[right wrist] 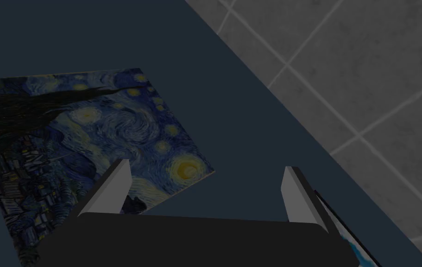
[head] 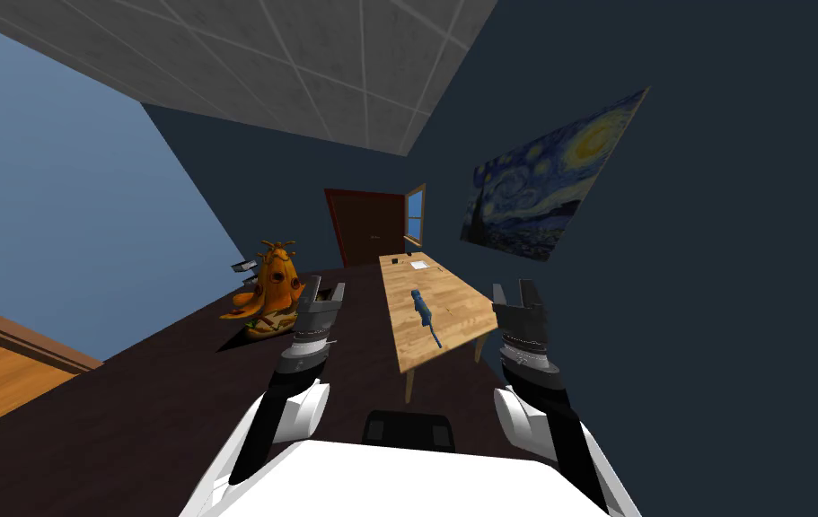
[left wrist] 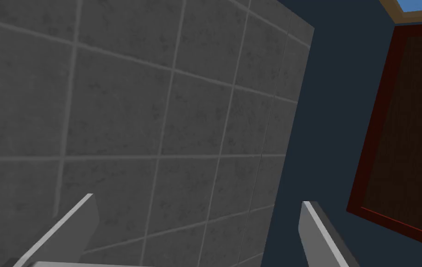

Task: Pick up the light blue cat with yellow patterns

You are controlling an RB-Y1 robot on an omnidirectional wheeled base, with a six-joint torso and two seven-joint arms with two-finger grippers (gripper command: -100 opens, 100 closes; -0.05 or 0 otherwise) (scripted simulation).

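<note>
One painting, a swirling blue night sky with yellow stars, hangs on the dark wall at about 2 o'clock from me. One long wooden table runs away at 12 o'clock, its near end between my two forearms. One dark door in a red frame stands in the far wall past the table's far end, also at 12 o'clock, with one window just at its 3 o'clock side. One orange figure with horn-like spikes stands on the dark floor at 10 o'clock, apart from the table.

Two grippers are up. The left gripper hovers at 11 o'clock, between the orange figure and the table. Its two fingers are spread wide and hold nothing. The right gripper hovers at 1 o'clock, just off the table's right edge, its two fingers spread the same way and holding nothing.

One blue cat lies lengthwise on the table's near half at 12 o'clock, apart from both grippers. Its markings are too small to tell. At the far end lie one white sheet and two small dark items.
</note>
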